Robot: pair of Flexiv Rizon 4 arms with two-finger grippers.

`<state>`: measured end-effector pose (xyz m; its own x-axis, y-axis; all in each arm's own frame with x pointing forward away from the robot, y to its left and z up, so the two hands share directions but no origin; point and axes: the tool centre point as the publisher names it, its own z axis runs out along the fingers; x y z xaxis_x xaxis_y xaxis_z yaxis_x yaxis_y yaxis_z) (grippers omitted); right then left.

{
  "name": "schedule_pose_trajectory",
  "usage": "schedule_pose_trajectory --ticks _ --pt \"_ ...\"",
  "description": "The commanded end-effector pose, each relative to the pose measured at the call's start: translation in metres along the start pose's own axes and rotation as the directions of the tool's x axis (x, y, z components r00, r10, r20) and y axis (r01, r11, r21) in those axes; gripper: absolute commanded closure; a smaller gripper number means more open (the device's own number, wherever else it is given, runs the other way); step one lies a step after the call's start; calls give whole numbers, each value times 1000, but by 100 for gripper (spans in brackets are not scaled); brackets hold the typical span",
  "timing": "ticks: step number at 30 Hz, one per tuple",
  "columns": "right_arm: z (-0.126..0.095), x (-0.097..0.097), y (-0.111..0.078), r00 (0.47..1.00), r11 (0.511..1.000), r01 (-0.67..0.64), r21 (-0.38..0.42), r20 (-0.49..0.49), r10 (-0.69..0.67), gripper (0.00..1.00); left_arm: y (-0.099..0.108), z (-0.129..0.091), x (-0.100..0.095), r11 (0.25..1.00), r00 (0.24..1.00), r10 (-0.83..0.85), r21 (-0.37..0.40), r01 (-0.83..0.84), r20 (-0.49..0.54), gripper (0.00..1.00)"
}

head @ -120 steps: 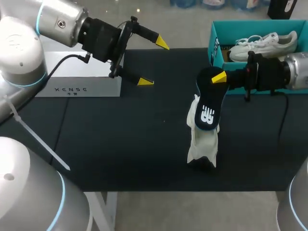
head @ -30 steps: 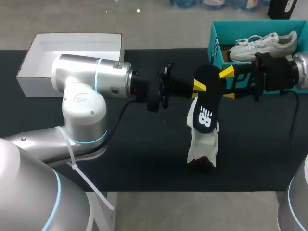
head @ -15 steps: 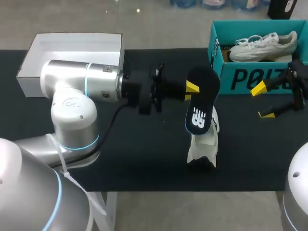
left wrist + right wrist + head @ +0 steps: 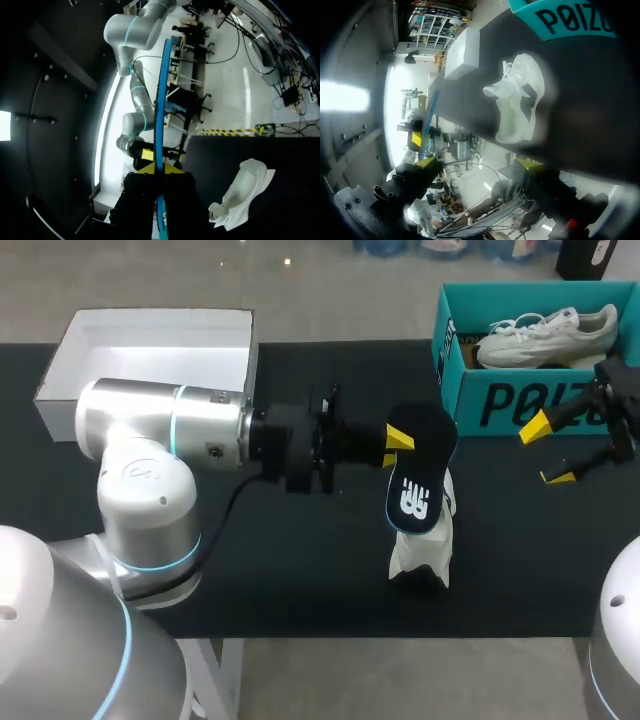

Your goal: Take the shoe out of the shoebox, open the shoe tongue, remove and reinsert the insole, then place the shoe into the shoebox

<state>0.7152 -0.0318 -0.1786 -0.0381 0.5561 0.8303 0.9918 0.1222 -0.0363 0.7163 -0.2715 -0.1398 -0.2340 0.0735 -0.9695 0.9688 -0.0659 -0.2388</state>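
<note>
One shoe [image 4: 545, 335] inside teal shoebox [image 4: 505, 405]; left gripper [image 4: 393, 446] grips insole [image 4: 415, 495].

**Soft light above, hard glare at the wrists**

From above, the ceiling light falls evenly. The black table [image 4: 300, 570] swallows it, shadows hardly show, and the left arm [image 4: 130, 420] carries a pale sheen. In the left wrist view a white band of glare burns behind the insole [image 4: 159, 115]. In the right wrist view the white shoe [image 4: 520, 100] glows, washed out, with darkness all round.
</note>
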Motion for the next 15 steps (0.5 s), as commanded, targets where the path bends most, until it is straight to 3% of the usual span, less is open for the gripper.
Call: schedule_pose_trajectory --ticks 1,5,9,15 --pt "0 -6 -28 892 983 182 33 415 -179 0 -5 -1 1 1000 1000 -7 -1 7 3 100" --pt "12 -37 -53 860 973 213 86 455 -229 0 -7 0 2 1000 1000 -16 4 16 7 100" --pt "10 -61 -79 872 971 227 70 430 -235 0 -8 2 2 1000 1000 -24 9 24 10 100" --pt "-13 -62 -109 860 957 290 -16 443 -254 0 -9 2 2 999 999 -35 14 35 3 100"
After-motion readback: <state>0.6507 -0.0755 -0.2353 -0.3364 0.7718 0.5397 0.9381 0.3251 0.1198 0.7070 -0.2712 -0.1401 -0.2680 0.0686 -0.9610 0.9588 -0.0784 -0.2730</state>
